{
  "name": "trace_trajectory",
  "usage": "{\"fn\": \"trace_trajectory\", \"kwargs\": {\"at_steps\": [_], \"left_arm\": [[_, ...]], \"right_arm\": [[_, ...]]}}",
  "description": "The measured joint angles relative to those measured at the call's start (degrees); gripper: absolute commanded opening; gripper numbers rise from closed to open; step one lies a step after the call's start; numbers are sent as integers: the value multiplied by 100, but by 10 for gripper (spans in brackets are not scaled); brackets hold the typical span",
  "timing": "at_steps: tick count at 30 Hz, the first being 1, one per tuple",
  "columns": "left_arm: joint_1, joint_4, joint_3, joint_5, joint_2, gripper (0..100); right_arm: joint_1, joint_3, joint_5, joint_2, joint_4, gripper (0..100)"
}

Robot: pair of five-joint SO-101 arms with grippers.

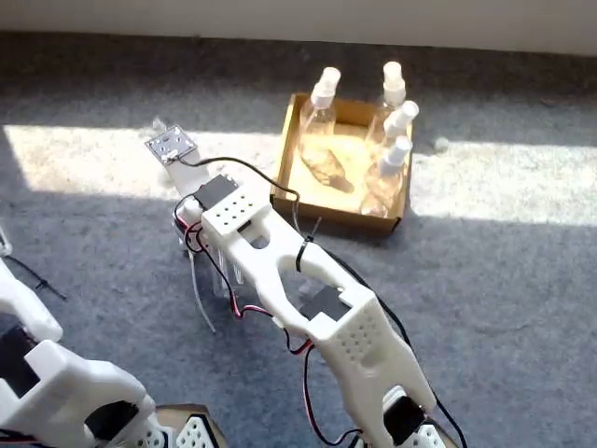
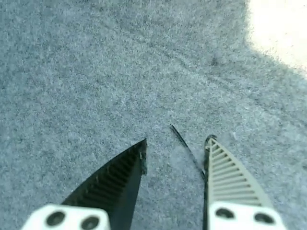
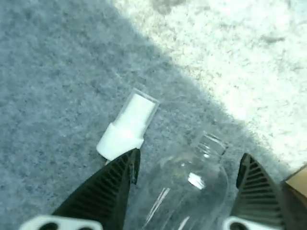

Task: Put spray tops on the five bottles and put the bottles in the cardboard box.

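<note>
Middle left, the right arm [image 1: 252, 243] is hiding most of the bottle [image 3: 192, 191]. The right gripper [image 3: 189, 158] is sitting spread apart around it. The left gripper [image 2: 175, 143] is gaping too.

A grey carpeted worktop [image 1: 522, 299] has a sunlit band running from nine to three o'clock. A thin black tie [image 1: 35, 278] lies at nine.

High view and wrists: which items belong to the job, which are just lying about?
Job: cardboard box; four capped bottles in it; uncapped bottle inside the open right gripper; loose spray top beside that bottle.
Lying about: thin black tie on the carpet.
</note>
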Motion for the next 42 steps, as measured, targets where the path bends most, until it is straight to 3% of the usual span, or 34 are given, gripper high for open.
{"fn": "trace_trajectory", "kwargs": {"at_steps": [10,20,25,30,38,42], "left_arm": [[0,0,0,0,0,194],[0,0,0,0,0,194],[0,0,0,0,0,194],[0,0,0,0,0,194],[35,26,0,-9,0,194],[325,589,0,-387,0,194]], "right_arm": [[0,0,0,0,897,81],[18,-70,0,-70,1978,74],[35,167,62,-1116,1952,74],[62,1732,123,-2725,1424,74],[132,6048,1204,-5363,-677,74],[475,7692,1618,-5873,-1266,74]]}}
